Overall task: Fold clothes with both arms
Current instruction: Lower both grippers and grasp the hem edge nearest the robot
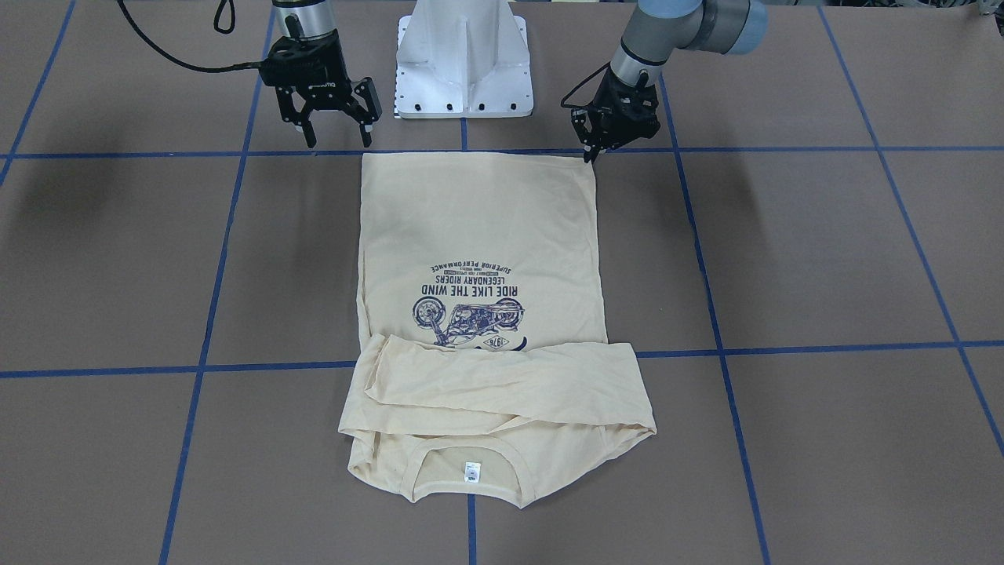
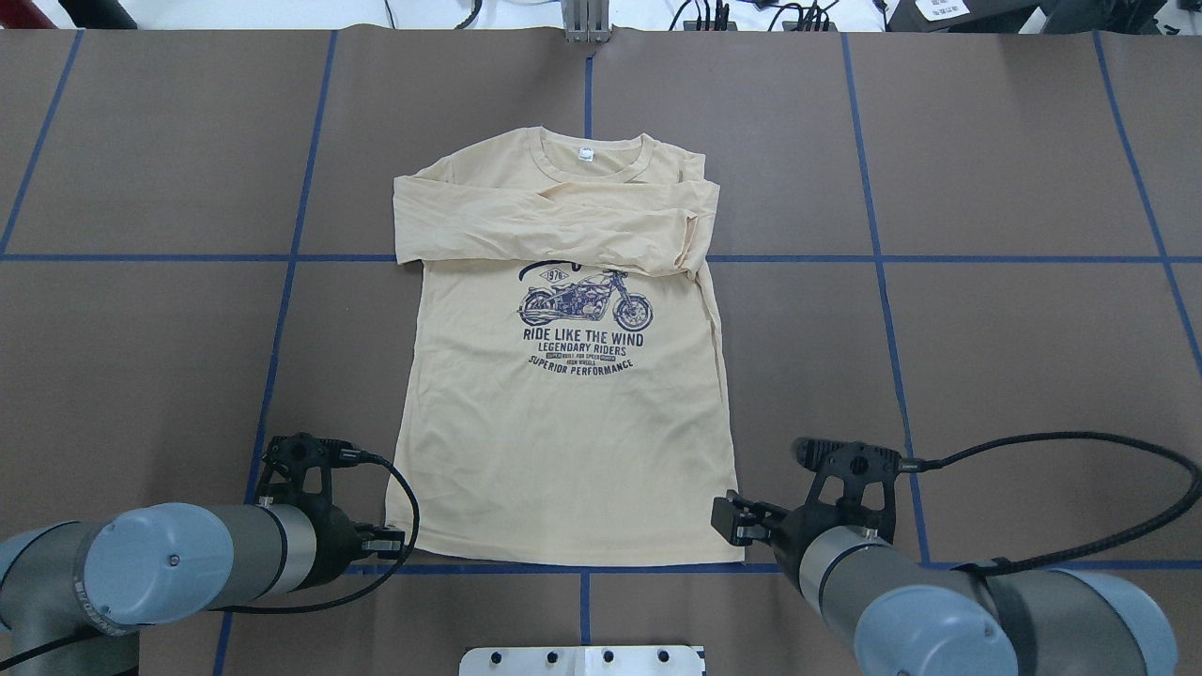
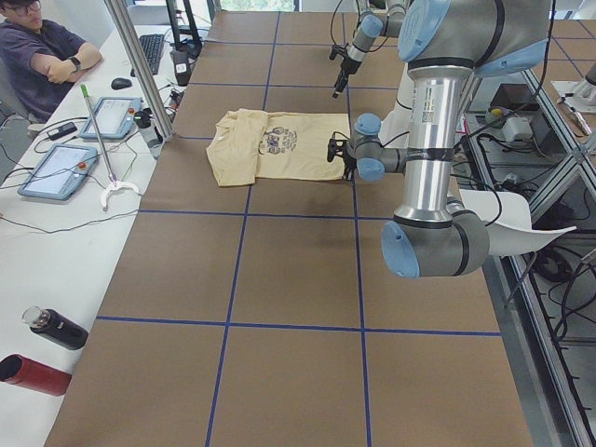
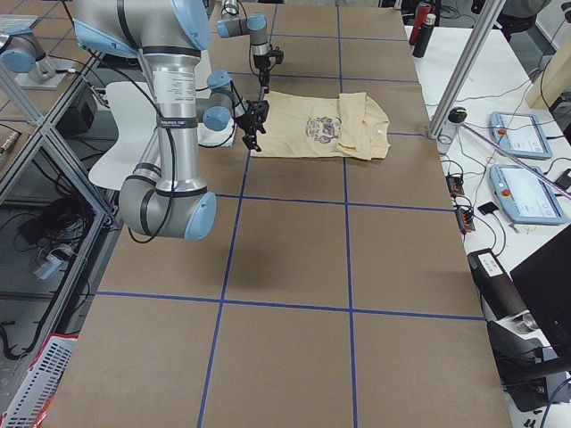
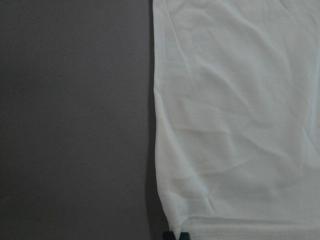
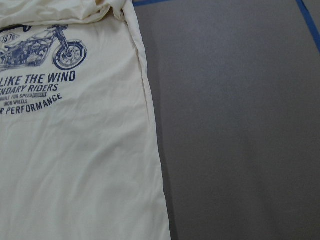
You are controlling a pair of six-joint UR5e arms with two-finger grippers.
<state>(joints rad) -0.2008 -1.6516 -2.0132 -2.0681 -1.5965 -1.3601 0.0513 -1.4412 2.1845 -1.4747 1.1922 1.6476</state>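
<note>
The cream-yellow T-shirt (image 1: 478, 227) lies flat and face up on the brown table, both long sleeves folded across the chest and the collar on the far side from me. It also shows in the overhead view (image 2: 563, 441). My left gripper (image 1: 590, 153) is down at the left hem corner with its fingers closed together on the cloth; the left wrist view shows that corner (image 5: 235, 125) at the fingertips (image 5: 171, 235). My right gripper (image 1: 337, 140) is open and hovers just beside the right hem corner, holding nothing. The right wrist view shows the shirt's right edge (image 6: 75, 150).
The white pedestal base (image 1: 464, 63) stands just behind the hem. Blue tape lines (image 1: 784, 149) cross the brown table. A seated operator (image 3: 42, 60), tablets (image 3: 56, 170) and two bottles (image 3: 56, 328) are on the side bench past the collar.
</note>
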